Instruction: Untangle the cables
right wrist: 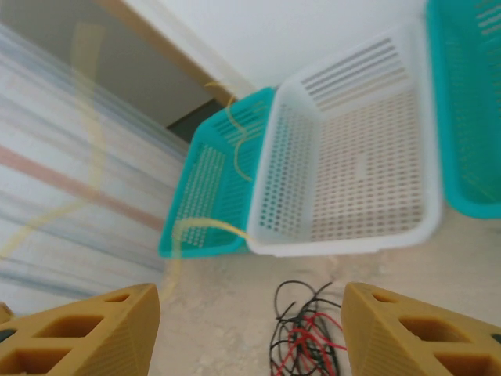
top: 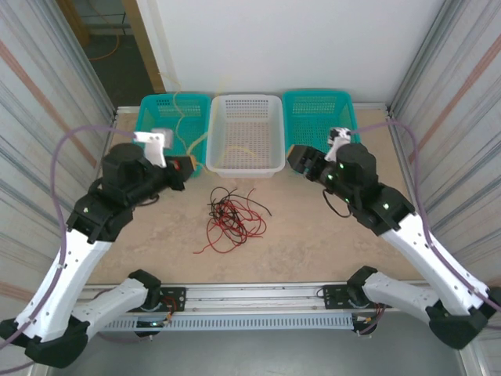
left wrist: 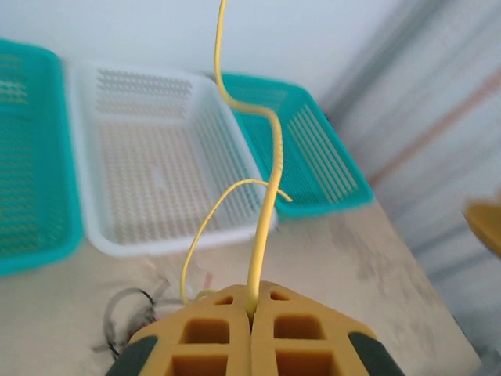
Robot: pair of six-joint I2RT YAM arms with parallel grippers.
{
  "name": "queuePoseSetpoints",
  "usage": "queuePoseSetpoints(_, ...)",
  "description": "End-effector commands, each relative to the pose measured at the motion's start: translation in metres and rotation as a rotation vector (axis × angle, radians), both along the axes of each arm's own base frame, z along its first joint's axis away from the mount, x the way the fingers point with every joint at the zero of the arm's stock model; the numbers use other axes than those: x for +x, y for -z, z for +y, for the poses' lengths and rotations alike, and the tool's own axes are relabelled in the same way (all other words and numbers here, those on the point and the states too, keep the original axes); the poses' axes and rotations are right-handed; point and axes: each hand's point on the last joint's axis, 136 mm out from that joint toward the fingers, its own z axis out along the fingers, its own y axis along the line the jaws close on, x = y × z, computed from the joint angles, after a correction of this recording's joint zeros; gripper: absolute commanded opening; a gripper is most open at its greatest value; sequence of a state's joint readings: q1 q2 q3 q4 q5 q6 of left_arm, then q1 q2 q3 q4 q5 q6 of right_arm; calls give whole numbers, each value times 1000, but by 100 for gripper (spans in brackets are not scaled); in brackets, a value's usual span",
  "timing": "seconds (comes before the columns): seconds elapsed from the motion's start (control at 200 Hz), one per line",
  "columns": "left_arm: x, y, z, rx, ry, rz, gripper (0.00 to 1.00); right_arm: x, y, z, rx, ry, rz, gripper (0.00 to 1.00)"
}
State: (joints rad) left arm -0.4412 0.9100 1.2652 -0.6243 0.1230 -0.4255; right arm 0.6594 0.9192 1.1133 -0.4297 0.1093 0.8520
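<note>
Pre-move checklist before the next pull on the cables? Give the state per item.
1. left end effector gripping the yellow cable: ok, shut on it.
2. right end effector free: ok, open, nothing between its fingers.
3. red and black cables separated: not ok, one tangle on the table in front of the white basket.
4. yellow cable clear of that tangle: ok, it runs up over the baskets.
</note>
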Motion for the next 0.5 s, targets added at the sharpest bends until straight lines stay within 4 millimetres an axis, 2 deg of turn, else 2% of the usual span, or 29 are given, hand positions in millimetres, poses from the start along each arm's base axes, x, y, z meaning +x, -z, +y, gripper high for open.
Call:
queuePoseSetpoints(0.0,26,-17,28,9,-118,-58,0,-6,22,-15,-14,56,81,62)
queuePoseSetpoints(0.125,68,-18,63,-41,-222,-46,0,-14,39,-5,-29,22,138,62)
queuePoseSetpoints(0.281,109,-16,99,-40,-346,-74,0,-24,51,14,-28,-13,136,64)
queuePoseSetpoints(0.381,130,-14,111,-73,-376,-74,0,-30,58,26,-67,-44,146,65)
queuePoseSetpoints(0.496,146,-24,119,-69,-402,-118,0,-34,63,36,-109,-76,163,65)
